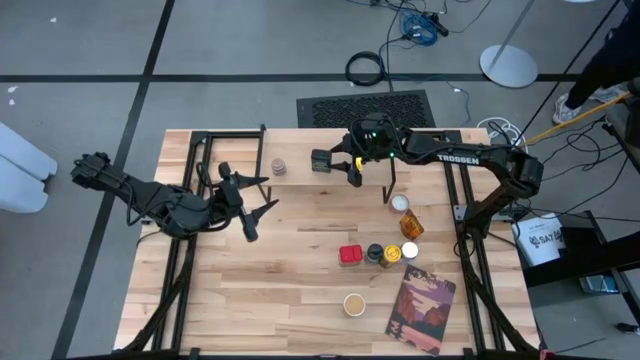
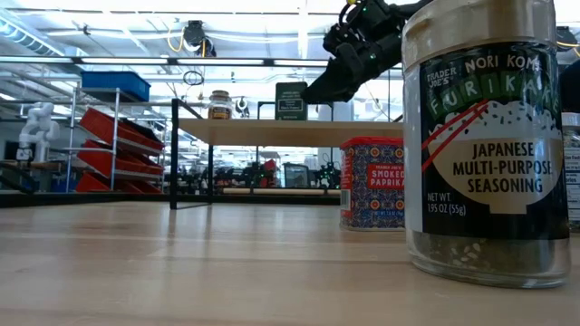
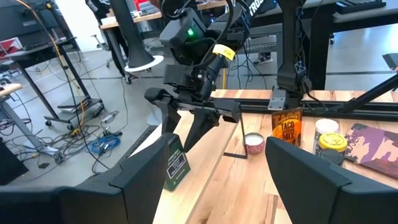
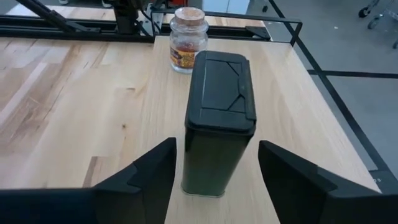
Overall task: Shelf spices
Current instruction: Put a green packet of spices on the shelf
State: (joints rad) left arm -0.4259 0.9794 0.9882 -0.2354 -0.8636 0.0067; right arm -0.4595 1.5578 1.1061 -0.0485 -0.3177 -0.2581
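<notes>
The black-lidded green tin (image 4: 217, 118) stood on the shelf (image 1: 300, 165) top about midway back, beside a cork-topped jar (image 4: 188, 38), my right gripper (image 4: 214, 171) spread either side, untouching, left gripper (image 1: 250, 205) open over the desk's left.

- dark green tin (image 4: 217, 124), black lid
- cork-topped jar (image 4: 188, 37), orange-red label
- paprika tin (image 2: 372, 183): red, blue pattern
- furikake jar (image 2: 489, 145), black label
- pale wooden shelf (image 2: 272, 132)
</notes>
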